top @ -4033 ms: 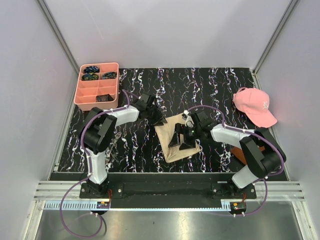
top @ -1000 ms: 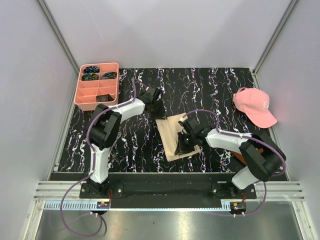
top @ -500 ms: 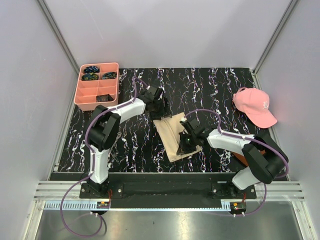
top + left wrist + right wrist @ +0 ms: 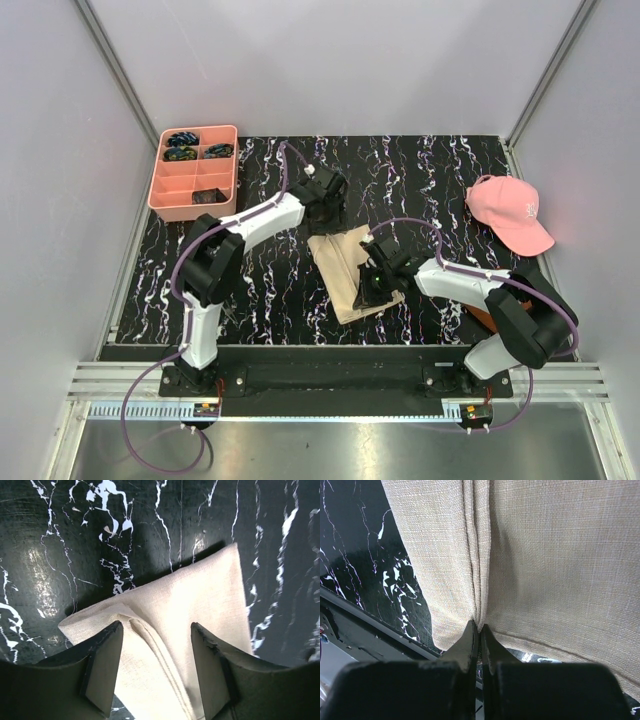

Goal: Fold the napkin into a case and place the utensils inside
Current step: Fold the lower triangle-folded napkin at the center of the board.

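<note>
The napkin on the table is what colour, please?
Plain beige-tan napkin; clearest in the right wrist view.

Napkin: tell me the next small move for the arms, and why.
Probably lift the left gripper clear of the far end of the napkin. Its jaws stand open over a raised crease and hold nothing, while the right gripper looks shut on a crease at the near edge, so it alone could likely make the next fold.

Two white arms [image 4: 265,215] with black joints and looping purple cables [image 4: 405,221]
</note>
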You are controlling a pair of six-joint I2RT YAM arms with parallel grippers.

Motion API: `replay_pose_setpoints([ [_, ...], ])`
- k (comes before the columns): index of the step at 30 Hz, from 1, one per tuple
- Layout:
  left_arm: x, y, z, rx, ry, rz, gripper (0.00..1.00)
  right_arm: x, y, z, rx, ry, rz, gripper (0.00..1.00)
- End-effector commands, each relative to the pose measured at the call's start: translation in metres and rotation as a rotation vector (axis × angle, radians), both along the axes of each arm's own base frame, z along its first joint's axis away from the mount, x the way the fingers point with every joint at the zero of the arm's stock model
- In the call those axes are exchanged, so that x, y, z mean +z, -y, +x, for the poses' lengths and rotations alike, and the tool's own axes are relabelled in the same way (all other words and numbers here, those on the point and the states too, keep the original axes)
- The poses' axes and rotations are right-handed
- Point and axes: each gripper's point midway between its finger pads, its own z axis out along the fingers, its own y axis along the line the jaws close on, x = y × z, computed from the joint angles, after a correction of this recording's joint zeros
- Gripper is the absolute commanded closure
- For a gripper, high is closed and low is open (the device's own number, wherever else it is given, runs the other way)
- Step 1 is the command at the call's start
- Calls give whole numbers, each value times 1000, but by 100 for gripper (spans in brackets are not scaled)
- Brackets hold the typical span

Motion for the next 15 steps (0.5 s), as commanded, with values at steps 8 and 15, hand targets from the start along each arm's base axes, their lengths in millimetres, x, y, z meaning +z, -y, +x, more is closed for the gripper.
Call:
replay_pose_setpoints([
  [8,49,-1,18,-340,237,169,44,7,0,2,23,34,17,100],
  [15,27,4,19,-582,186,190,38,10,-1,1,25,35,34,100],
])
